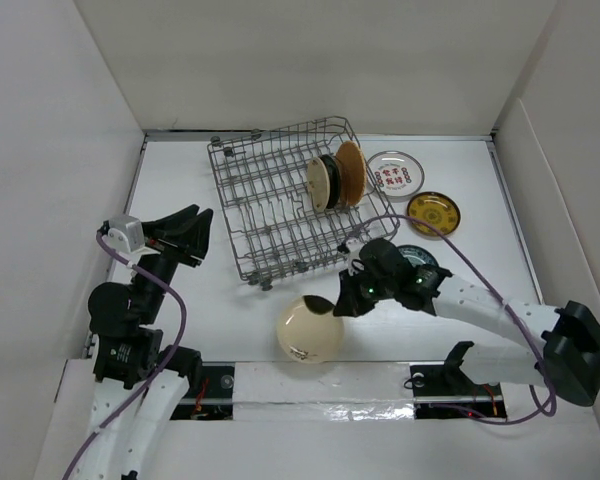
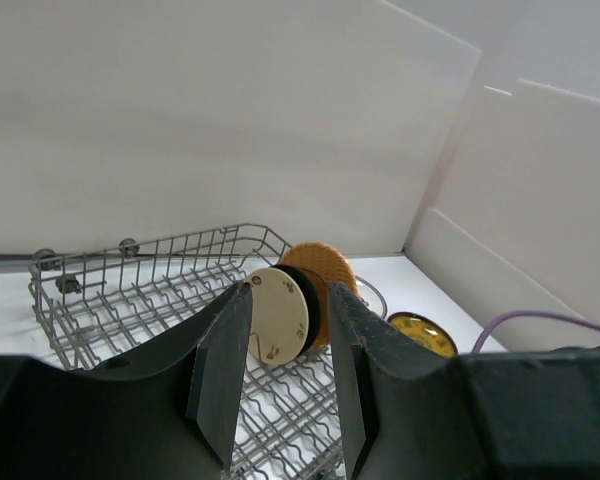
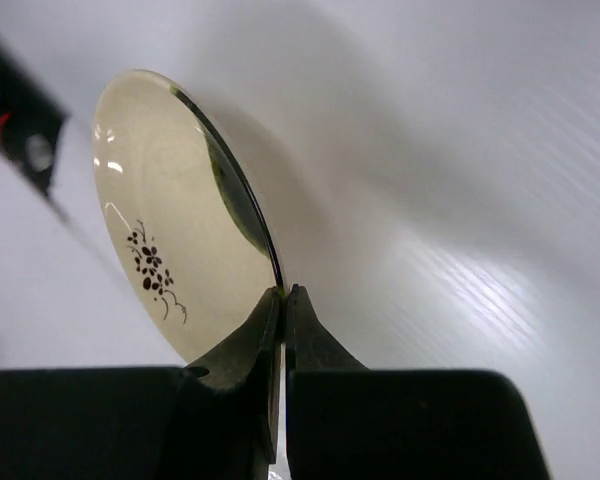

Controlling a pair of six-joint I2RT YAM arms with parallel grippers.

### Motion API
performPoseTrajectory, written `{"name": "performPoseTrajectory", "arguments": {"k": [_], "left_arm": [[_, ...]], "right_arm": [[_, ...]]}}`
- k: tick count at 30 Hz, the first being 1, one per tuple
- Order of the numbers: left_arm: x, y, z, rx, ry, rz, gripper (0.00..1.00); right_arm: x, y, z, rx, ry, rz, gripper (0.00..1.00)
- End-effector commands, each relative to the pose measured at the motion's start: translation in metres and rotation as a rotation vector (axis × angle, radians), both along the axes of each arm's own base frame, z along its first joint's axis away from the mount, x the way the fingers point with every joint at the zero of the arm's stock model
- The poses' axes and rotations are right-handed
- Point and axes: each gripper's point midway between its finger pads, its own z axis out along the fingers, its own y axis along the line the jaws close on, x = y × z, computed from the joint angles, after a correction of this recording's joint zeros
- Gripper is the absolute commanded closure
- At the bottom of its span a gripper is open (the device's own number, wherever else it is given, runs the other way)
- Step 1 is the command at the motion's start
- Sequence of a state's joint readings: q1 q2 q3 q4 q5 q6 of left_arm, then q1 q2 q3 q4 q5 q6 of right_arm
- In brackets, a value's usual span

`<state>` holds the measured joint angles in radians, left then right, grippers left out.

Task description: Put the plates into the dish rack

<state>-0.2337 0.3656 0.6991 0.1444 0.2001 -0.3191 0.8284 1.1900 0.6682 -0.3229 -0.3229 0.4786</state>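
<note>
The grey wire dish rack [image 1: 270, 205] stands at the back middle. A cream plate [image 1: 318, 185], a black plate [image 1: 329, 180] and an orange-brown plate [image 1: 351, 172] stand upright in its right side. My right gripper [image 1: 342, 297] is shut on the rim of a cream plate with a dark flower mark [image 1: 310, 330], held tilted, face up, near the table's front; the right wrist view shows the gripper [image 3: 283, 292] pinching the plate [image 3: 170, 220]. My left gripper [image 1: 195, 232] is open and empty left of the rack; in its wrist view [image 2: 285, 370] it faces the rack [image 2: 130, 290].
A white plate with red marks [image 1: 394, 172] and a patterned yellow plate [image 1: 433, 213] lie flat right of the rack. A teal plate [image 1: 420, 256] lies partly under my right arm. White walls enclose the table on three sides.
</note>
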Motion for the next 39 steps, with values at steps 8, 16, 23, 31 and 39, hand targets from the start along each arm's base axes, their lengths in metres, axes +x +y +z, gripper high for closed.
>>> {"name": "performPoseTrajectory", "arguments": {"k": [8, 16, 23, 31, 39], "left_arm": [[0.006, 0.004, 0.001, -0.007, -0.008, 0.030, 0.67], [0.012, 0.003, -0.005, -0.004, 0.035, 0.033, 0.66], [0.013, -0.001, -0.006, -0.003, 0.040, 0.006, 0.66], [0.010, 0.000, -0.004, -0.004, 0.031, 0.008, 0.66], [0.011, -0.003, -0.006, -0.002, 0.039, -0.008, 0.65]], "right_arm": [[0.086, 0.040, 0.175, 0.258, -0.598, -0.107, 1.00], [0.246, -0.016, 0.225, -0.357, -0.936, -0.722, 1.00], [0.308, 0.003, 0.234, -0.587, -1.040, -0.778, 1.00], [0.336, 0.007, 0.207, -0.778, -1.038, -0.753, 1.00], [0.347, 0.016, 0.167, -0.819, -0.985, -0.705, 1.00]]}}
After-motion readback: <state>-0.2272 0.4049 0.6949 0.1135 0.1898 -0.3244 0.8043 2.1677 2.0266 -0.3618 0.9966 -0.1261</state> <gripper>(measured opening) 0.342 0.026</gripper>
